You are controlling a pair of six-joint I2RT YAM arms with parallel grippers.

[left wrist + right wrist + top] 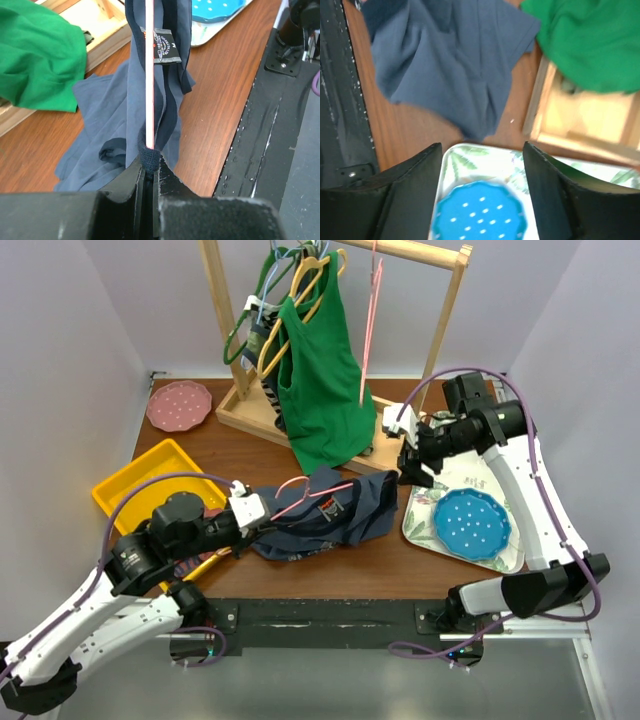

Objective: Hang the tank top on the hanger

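The navy tank top (335, 515) is held up, crumpled, over the wooden table in front of the rack. The thin pink hanger (312, 490) runs through it. My left gripper (262, 510) is at the top's left end. In the left wrist view the left gripper (149, 160) is shut on the pink hanger wire (149, 75) together with a dark fold of the tank top (115, 115). My right gripper (415, 472) is open and empty, right of the top, above the tray's far left corner. The right wrist view shows the right gripper (482, 147) with jaws wide apart and the tank top (450, 65) beyond.
A wooden rack (300, 430) at the back holds a bright green tank top (320, 390), green and yellow hangers and another pink hanger (370, 330). A patterned tray (425, 510) with a blue plate (471, 524) is at right. A yellow bin (150, 485) and pink plate (179, 405) are at left.
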